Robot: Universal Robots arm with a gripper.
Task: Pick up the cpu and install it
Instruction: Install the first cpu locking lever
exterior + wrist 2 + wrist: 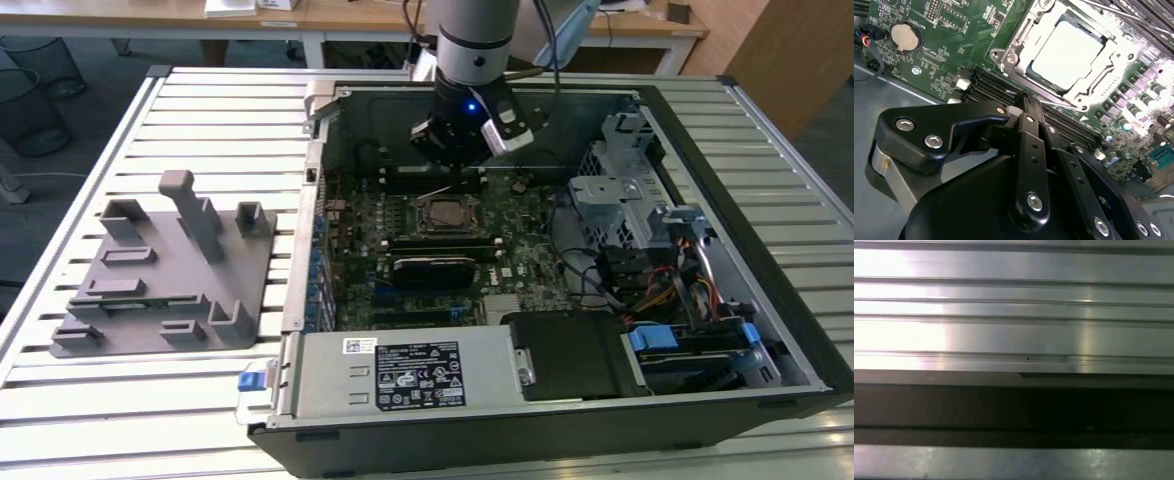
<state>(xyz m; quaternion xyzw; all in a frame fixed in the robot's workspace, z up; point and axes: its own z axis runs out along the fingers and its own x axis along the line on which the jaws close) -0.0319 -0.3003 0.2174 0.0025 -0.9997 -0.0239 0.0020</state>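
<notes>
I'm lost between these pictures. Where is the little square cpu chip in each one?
Exterior view: the cpu sits in the motherboard socket, in the middle of the open computer case.
Second wrist view: the cpu is the bright square beyond the pincer.
First wrist view: ribbed metal table slats.
Shared landmark: the socket's metal frame around the chip.

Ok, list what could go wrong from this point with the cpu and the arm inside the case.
1. The cpu lies in its socket with the retention frame open around it; a nudge might shift it on the contacts.
2. The gripper hangs low over the motherboard, close to the memory slots; a small drop could strike them.
</notes>
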